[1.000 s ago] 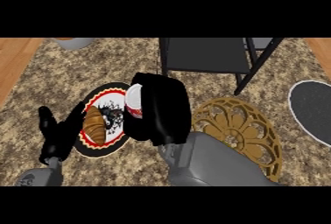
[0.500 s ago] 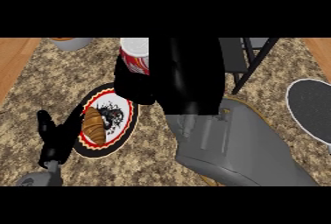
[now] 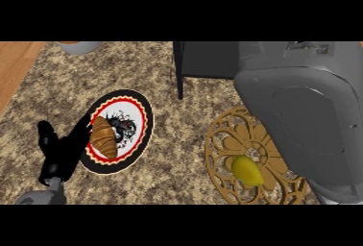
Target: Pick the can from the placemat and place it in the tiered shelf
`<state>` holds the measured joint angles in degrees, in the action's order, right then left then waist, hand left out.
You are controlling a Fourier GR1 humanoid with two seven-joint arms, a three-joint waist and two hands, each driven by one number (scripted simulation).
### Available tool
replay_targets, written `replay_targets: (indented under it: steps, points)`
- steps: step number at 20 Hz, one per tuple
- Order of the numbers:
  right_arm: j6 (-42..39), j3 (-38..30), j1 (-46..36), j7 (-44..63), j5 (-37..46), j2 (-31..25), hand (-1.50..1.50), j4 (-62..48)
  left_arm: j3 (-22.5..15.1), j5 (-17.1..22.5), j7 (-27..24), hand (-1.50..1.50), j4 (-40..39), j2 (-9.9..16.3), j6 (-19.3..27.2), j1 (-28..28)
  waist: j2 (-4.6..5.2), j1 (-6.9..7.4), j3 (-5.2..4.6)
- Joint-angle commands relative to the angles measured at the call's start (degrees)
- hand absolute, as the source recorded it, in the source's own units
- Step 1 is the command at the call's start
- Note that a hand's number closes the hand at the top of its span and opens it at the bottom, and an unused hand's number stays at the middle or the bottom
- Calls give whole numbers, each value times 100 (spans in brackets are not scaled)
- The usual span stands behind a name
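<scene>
1. The right forearm [image 3: 305, 120] filled the right side of the head view, a broad grey mass running from the near right edge up toward the far edge. Its robot hand lay beyond what the view showed, so whether its fingers were apart or together could not be told.
2. The left robot hand [image 3: 60, 149] rested at the near left, black, with its fingers straight and apart, pointing toward the far side. One finger lay at the left rim of the black plate [image 3: 117, 132], and the hand held nothing.
3. The can did not show anywhere in the view; where it was could not be told.
4. The tiered shelf [image 3: 205, 60] stood at the far centre, a dark panel with a black leg [image 3: 179, 77] reaching down to the desk [image 3: 177, 139]. The right forearm covered its right part.
5. A croissant [image 3: 104, 138] lay on the red-ringed black plate, left of centre.
6. A golden openwork placemat [image 3: 227, 144] lay right of centre, its right part hidden under the forearm. A yellow fruit [image 3: 247, 171] sat on its near part.
7. A grey bowl [image 3: 79, 46] showed in part at the far left edge.
8. A wooden strip [image 3: 14, 67] ran along the far left border of the speckled desk.
9. Bare desk lay between the plate and the placemat, and between the plate and the shelf.
</scene>
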<state>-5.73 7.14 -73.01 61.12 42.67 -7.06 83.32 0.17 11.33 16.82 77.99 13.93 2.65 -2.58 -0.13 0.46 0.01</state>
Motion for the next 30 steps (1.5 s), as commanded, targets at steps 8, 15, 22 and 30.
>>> replay_targets:
  steps: [8,15,22,30]
  points:
    - [-250,-825,-509,-1265,-361,-593,150,-1831,8,-136,-69,0,-43,-113,-4,-99,33,37,-5]
    - [-221,-810,-843,-1755,-180,-584,150,-2819,136,-104,-96,0,-241,-104,-116,-191,33,39,-7]
    - [594,-991,-902,-2749,88,-693,150,-3963,153,-141,-231,0,-264,-145,-193,-61,44,71,-6]
    - [1433,-1256,-1000,-3926,211,-837,150,-5238,159,-217,-253,0,-295,-173,-205,-275,89,143,-6]
